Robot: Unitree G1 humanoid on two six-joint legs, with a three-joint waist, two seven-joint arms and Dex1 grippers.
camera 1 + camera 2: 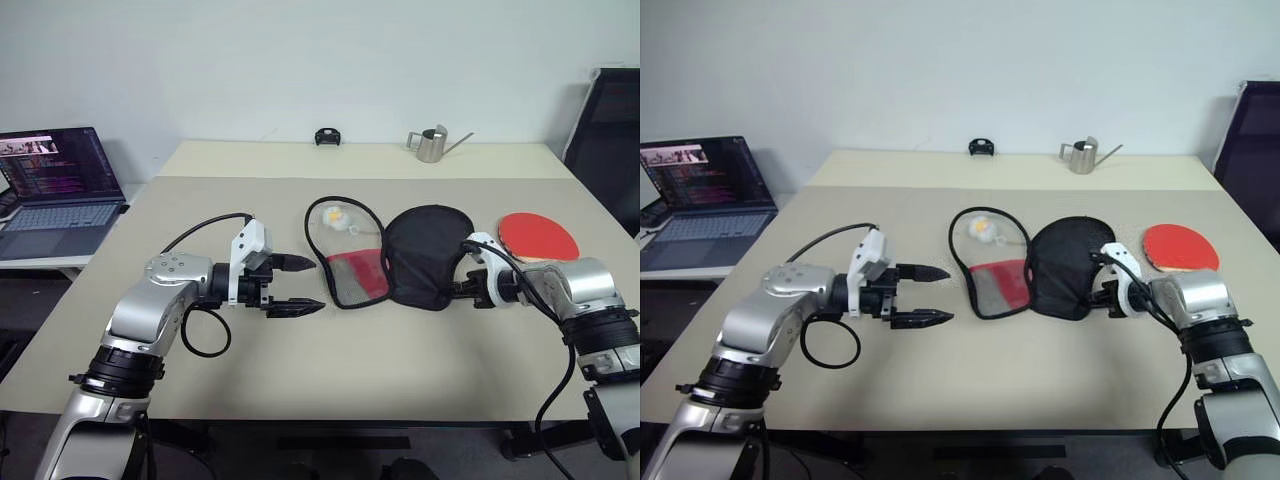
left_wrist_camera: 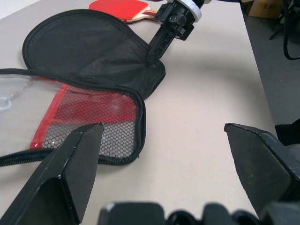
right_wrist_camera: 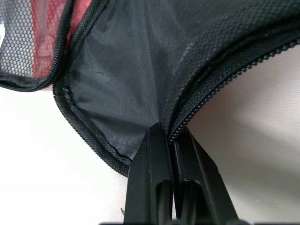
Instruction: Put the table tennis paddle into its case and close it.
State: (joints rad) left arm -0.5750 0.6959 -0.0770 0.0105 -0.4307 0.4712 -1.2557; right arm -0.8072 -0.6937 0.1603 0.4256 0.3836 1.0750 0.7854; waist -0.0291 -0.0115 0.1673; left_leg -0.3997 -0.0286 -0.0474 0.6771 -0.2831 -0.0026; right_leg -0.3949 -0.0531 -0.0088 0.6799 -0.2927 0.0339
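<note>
my right gripper (image 3: 169,133) at center right has its jaws pinched on the black edge of the case (image 1: 425,255); my left gripper (image 1: 300,285), center left, is level with jaws wide.

Head stereo pair looks forward-down over table (image 1: 300,370). Left wrist cam sits low, facing case (image 2: 93,51) and right gripper (image 2: 154,54) at 12 o'clock. Right wrist cam close on case edge.
</note>
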